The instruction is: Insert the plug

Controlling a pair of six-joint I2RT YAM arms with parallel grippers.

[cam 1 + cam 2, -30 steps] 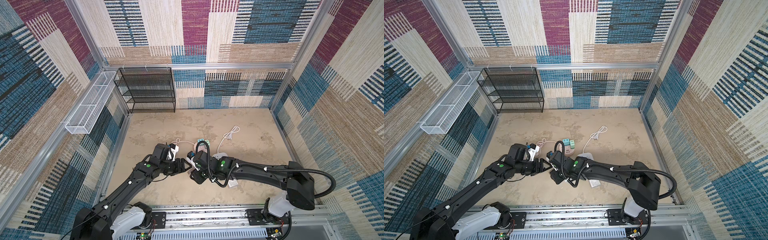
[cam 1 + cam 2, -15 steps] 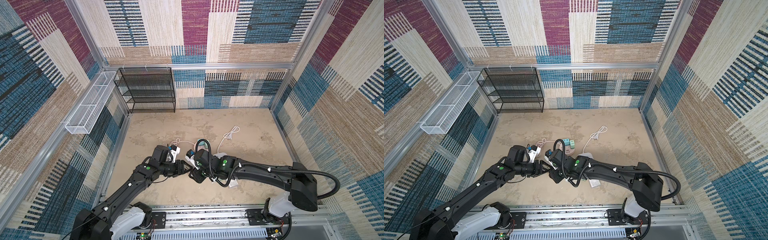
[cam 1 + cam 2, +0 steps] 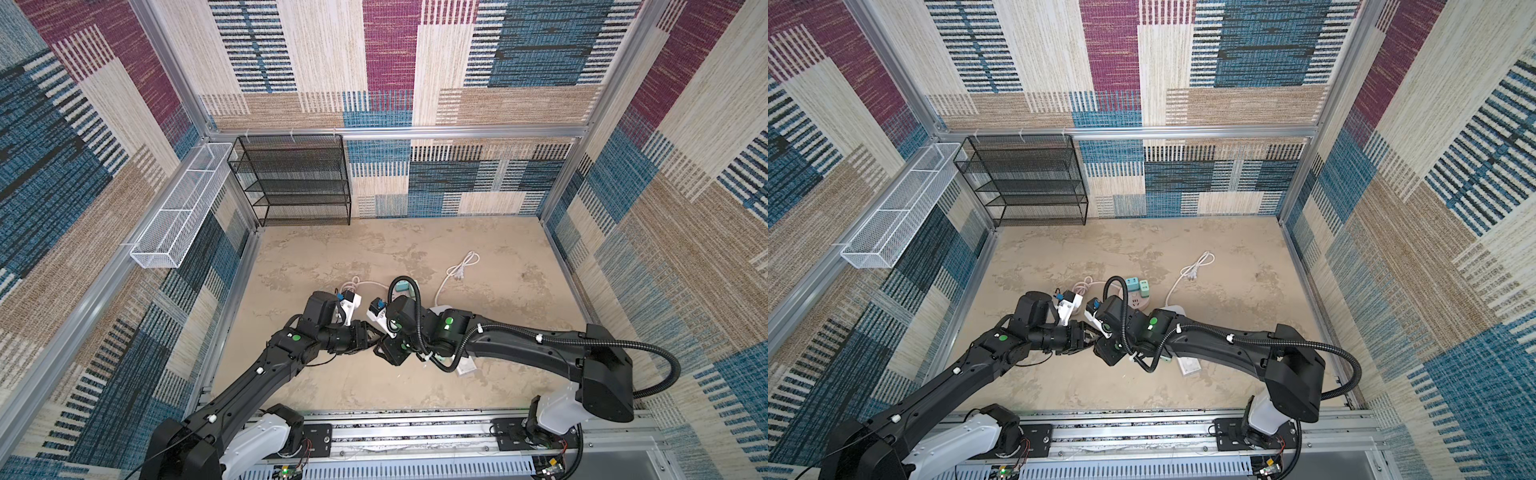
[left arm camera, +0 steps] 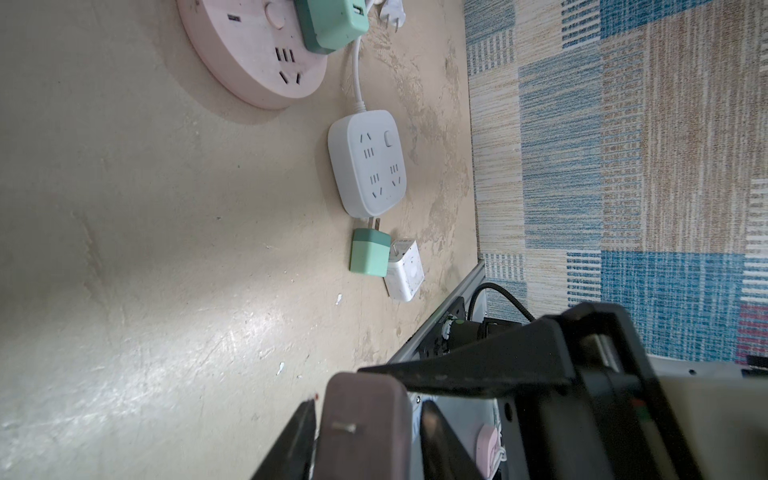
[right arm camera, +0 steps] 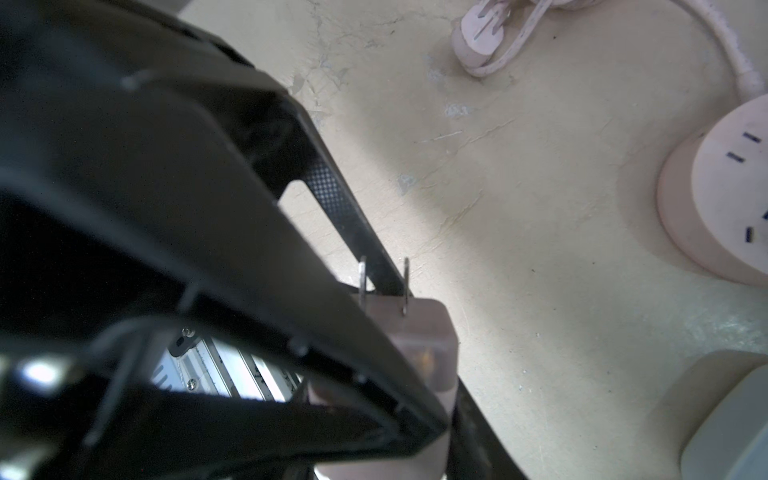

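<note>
Near the front middle of the table (image 3: 374, 390), the two grippers meet tip to tip with the pink plug (image 4: 365, 428) between them, lifted clear of the surface. In the left wrist view the plug sits between the black fingers (image 4: 291, 444) of the left gripper (image 4: 366, 405), one on each flank. The jaws are narrow and drawn right up to its sides; whether they press on it cannot be told.

The right gripper (image 3: 384, 348) comes in from the opposite side, jaws narrow too, clamped on the plug's body. In the right wrist view the plug's two bare prongs (image 5: 406, 286) stick out past the black frame of the left gripper, which hides most of that grip. In both top views the plug is too covered to make out.

The round pink socket (image 5: 715, 199) lies on the table, near the plug but apart from it, with a green charger (image 4: 332, 20) plugged into it. Near it a white socket block (image 4: 368, 166) lies flat. Just beside that block, a loose green charger (image 4: 370, 257) and a white charger (image 4: 405, 270) touch each other.
</note>
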